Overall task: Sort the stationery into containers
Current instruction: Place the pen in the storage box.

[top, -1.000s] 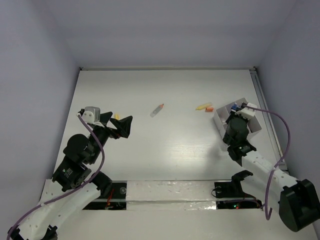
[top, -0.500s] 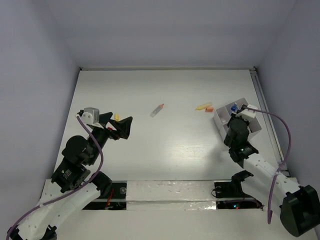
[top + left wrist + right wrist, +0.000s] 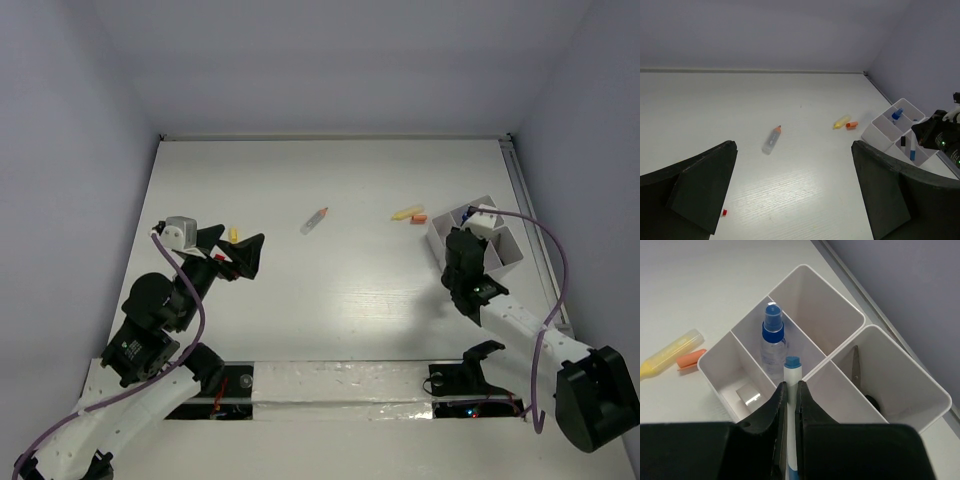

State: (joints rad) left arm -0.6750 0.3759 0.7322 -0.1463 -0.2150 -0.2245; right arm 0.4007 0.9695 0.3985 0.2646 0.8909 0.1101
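**Change and present state.** Over the past second the right wrist had shifted slightly leftward and toward the near edge above the containers (image 3: 840, 322); the left arm had kept its place.

- The right fingers (image 3: 779, 410) were closed on a blue-and-white pen (image 3: 791, 365), held upright with its blue cap uppermost.
- The pen was held above the point where the partitions of the joined compartments met.
- The left fingers (image 3: 695, 190) were spread wide and empty, high over the left side of the counter (image 3: 350, 300).

**Surroundings.**

- A blue-capped bottle (image 3: 773, 332) stood in the middle compartment.
- A small pale block (image 3: 748, 393) lay in the compartment nearest the open counter.
- The scissors (image 3: 856, 365) stood blade-up in the right-hand box.
- The far compartment held nothing.
- A yellow piece (image 3: 670, 352) and an orange piece (image 3: 690, 360) lay touching on the counter just beside the containers.
- The white orange-capped tube (image 3: 771, 141) lay alone mid-counter, well apart from both arms.
- A red speck (image 3: 724, 212) lay near the left fingers.

**Hidden or unclear.**

- The lower end of the pen was hidden between the right fingers, so it could not be told whether it reached into a compartment.
- In the overhead view the right wrist covered the fingers and much of the containers.
- The scissor handles were only partly seen.
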